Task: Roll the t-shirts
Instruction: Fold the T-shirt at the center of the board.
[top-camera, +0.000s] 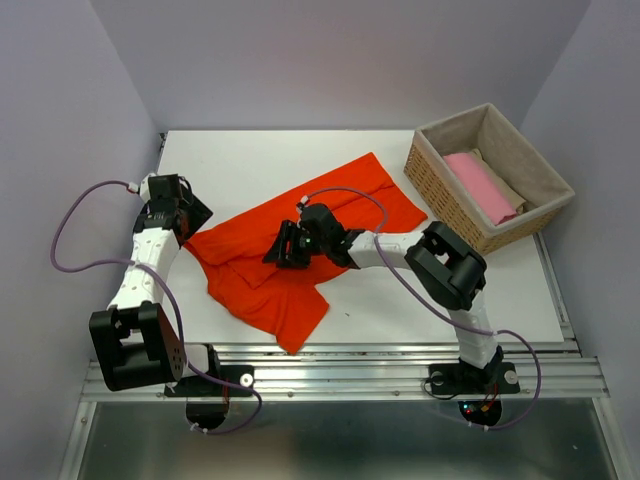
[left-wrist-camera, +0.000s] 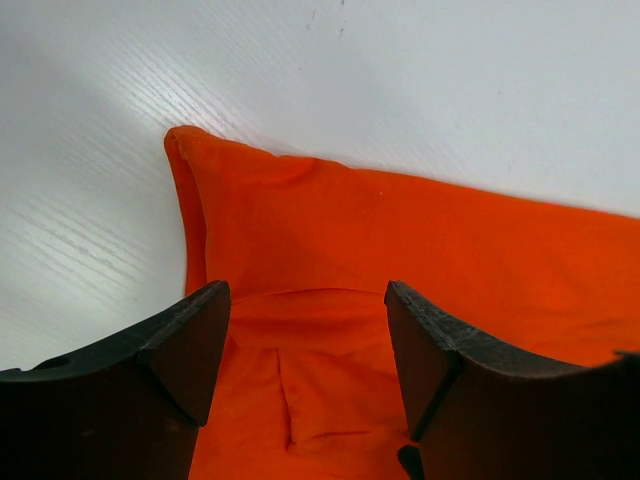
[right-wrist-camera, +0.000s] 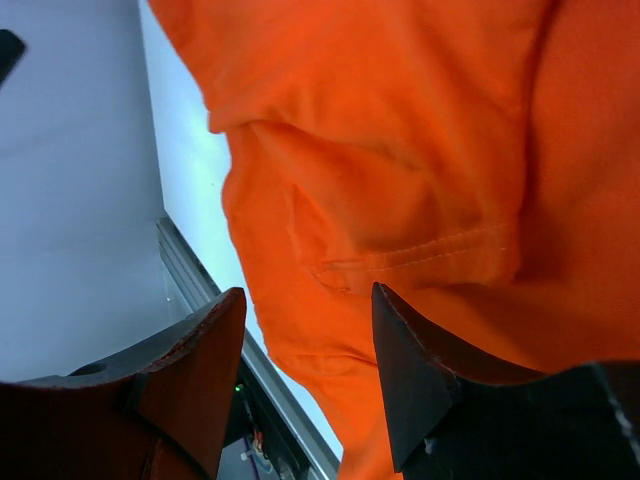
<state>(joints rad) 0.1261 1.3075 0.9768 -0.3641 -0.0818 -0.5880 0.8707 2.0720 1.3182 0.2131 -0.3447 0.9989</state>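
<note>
Fabric of the bright orange-red short-sleeved t-shirt (top-camera: 350, 195) lies rumpled on the white worktop (top-camera: 250, 160), its long axis running near-left to far-right. The left claw (left-wrist-camera: 305, 300) hangs spread over the shirt's left corner. The right claw (right-wrist-camera: 305, 300), also spread, hangs over its middle, pinching nothing.
</note>
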